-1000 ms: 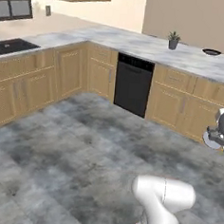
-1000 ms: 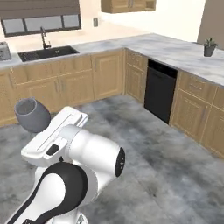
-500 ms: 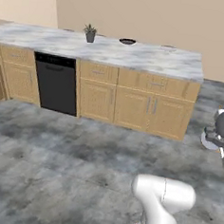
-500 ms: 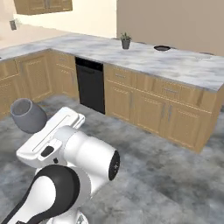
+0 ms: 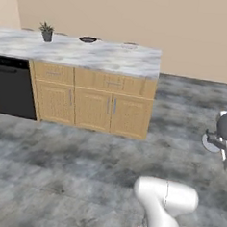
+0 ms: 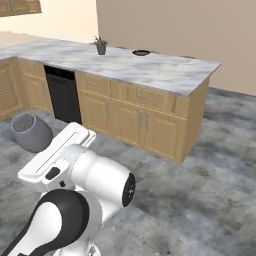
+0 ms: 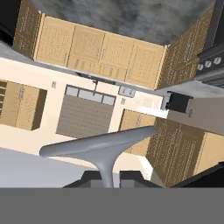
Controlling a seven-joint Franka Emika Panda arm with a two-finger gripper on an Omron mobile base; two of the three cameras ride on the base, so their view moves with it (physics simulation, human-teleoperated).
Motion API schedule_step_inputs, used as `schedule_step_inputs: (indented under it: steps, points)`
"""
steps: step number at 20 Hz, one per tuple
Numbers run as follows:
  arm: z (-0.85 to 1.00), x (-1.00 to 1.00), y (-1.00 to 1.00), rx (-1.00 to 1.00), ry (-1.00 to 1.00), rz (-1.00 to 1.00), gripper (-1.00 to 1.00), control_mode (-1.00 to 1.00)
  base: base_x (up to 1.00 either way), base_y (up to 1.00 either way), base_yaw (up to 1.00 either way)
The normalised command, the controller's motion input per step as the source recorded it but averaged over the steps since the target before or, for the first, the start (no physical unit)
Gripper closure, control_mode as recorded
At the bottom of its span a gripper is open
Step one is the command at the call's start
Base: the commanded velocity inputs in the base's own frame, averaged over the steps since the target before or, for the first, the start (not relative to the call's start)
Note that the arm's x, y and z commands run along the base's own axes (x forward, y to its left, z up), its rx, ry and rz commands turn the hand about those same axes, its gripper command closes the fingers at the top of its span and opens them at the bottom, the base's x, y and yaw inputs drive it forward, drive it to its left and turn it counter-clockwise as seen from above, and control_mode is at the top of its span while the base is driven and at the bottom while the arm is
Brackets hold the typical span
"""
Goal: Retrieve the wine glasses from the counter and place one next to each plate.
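Observation:
My gripper is shut on the stem of a smoky-grey wine glass, whose round foot fans out just above the finger tips. The same wine glass shows at the right edge of the left base view, and its rounded bowl hangs left of the arm in the right base view. On a long marble worktop lie a dark plate and, to its right, a pale white plate. The dark plate also lies far back in the right base view. The counter is in view.
A small potted plant stands on the worktop left of the plates. Below the worktop are light wooden cabinets and a black dishwasher. Grey stone floor stretches between me and the cabinets.
Both base views have swung: the worktop, plant and dishwasher slid left and its right end came into view, so the base turned. The glass stays in the shut gripper.

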Motion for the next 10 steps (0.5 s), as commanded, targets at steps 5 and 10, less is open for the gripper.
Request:
schedule_step_inputs:
  steps: [5,10]
  points:
    - [0.0,0.0,0.0,0.0,0.0,0.0,1.0,1.0,0.07,-1.0,-0.4]
    - [0.0,0.0,0.0,0.0,0.0,0.0,1.0,1.0,0.93,-1.0,-0.17]
